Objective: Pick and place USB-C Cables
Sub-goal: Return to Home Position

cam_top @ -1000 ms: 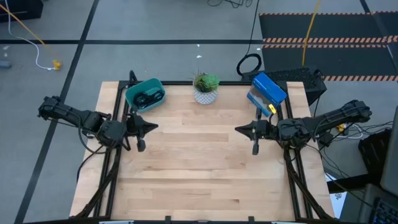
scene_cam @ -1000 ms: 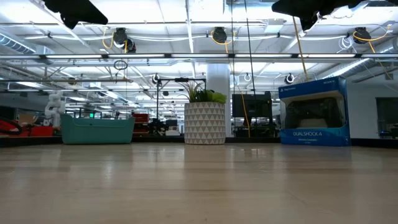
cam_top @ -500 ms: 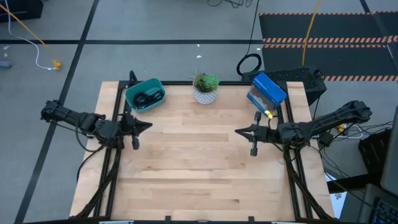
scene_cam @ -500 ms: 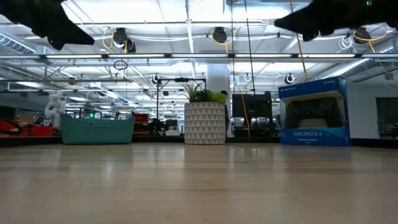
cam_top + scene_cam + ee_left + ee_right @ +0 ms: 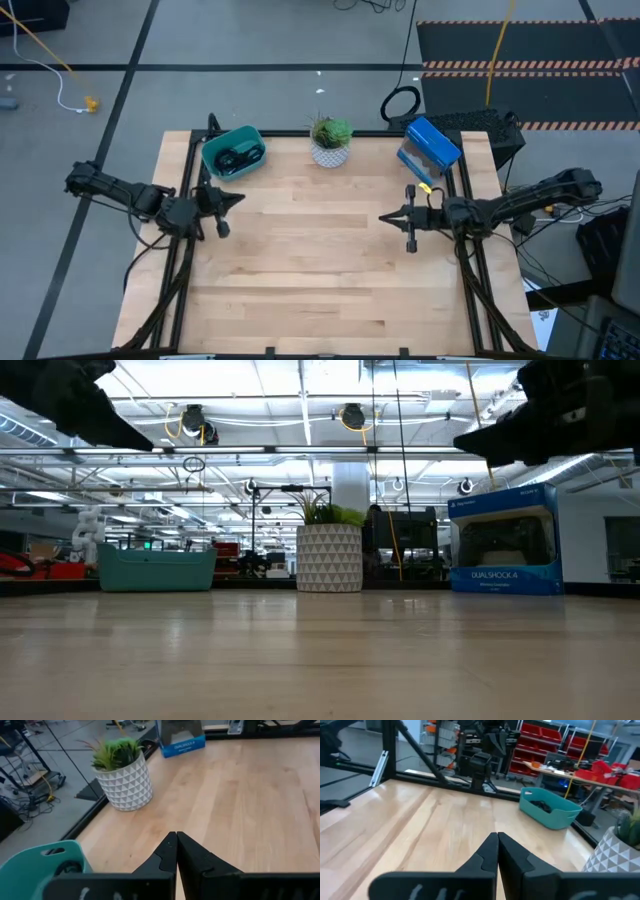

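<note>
The bin [image 5: 250, 133] is sitting just behind the left gripper [image 5: 239, 199], with the USB-C cables [image 5: 238, 157] lying inside it. The potted plant [image 5: 331, 139] is standing farther back between both grippers, and the box [image 5: 432, 146] is resting behind the right gripper [image 5: 383, 217].

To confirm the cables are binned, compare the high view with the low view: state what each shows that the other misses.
Only the high view looks into the teal plastic bin, where dark cables lie, and shows both arms whole, left gripper and right gripper over the wooden table near its sides. Only the low view shows the DUALSHOCK 4 print on the blue cardboard box and the room behind. Both share the bin, box, white patterned plant pot and tabletop.
</note>
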